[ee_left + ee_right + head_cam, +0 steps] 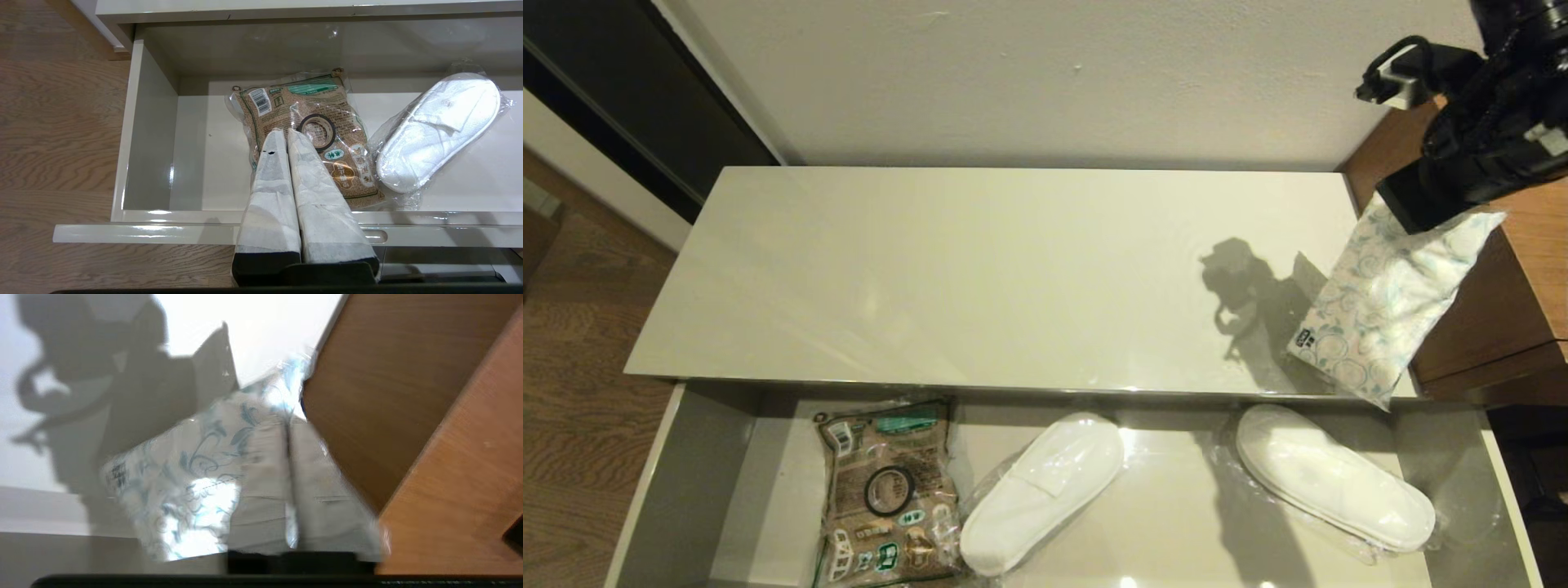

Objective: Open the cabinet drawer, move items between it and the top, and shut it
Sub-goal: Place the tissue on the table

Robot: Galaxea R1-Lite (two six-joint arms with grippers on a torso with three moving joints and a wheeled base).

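The cabinet drawer (670,457) stands pulled out below the glossy cream top (980,278). My right gripper (1429,214) hangs over the right end of the top, shut on one end of the blue-patterned white tissue pack (1380,318), which dangles tilted in the air. In the right wrist view the fingers (261,486) pinch the pack (184,477). Two wrapped white slippers (1045,490) (1331,478) lie in the drawer. My left gripper (286,132) hovers shut and empty over the drawer's front edge (163,232); it does not show in the head view.
A brown printed bag with a black ring (886,490) lies in the drawer's left half, below the left fingertips (274,141). The taller brown wooden unit (1519,286) stands right beside the held pack. A white wall backs the top. Wooden floor lies at the left.
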